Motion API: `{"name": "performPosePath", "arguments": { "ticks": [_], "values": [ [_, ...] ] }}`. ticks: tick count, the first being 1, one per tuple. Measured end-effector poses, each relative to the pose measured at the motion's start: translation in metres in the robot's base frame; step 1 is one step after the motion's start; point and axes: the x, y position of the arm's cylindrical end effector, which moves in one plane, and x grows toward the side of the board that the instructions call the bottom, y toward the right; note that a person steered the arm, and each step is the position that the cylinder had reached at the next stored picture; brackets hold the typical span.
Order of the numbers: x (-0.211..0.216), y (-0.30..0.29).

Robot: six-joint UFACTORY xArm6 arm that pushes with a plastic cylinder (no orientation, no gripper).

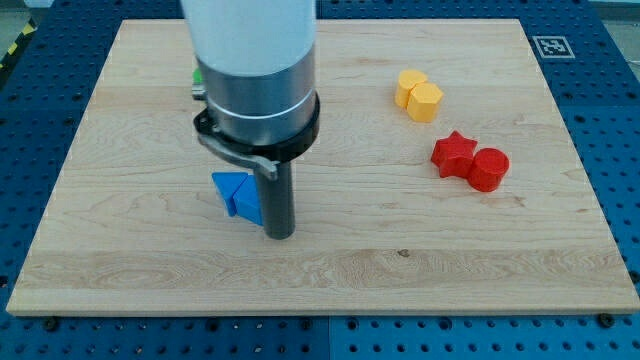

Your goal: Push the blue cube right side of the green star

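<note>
The blue blocks [237, 194] sit left of the board's middle; they look like a cube and a triangular piece pressed together, partly hidden by my rod. My tip [280, 236] rests on the board just right of and slightly below them, touching or nearly touching. A sliver of green [198, 76], likely the green star, peeks out at the upper left behind the arm's wide body; its shape is hidden.
Two yellow blocks [419, 96] sit together at the upper right. A red star [454, 153] and a red cylinder [489, 168] touch each other at the right. The wooden board [400, 270] lies on a blue perforated table.
</note>
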Motion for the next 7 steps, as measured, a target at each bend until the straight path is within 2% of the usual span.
{"name": "performPosePath", "arguments": {
  "ticks": [2, 4, 7],
  "values": [
    [-0.008, -0.03],
    [-0.041, -0.04],
    [-0.084, -0.018]
  ]
}}
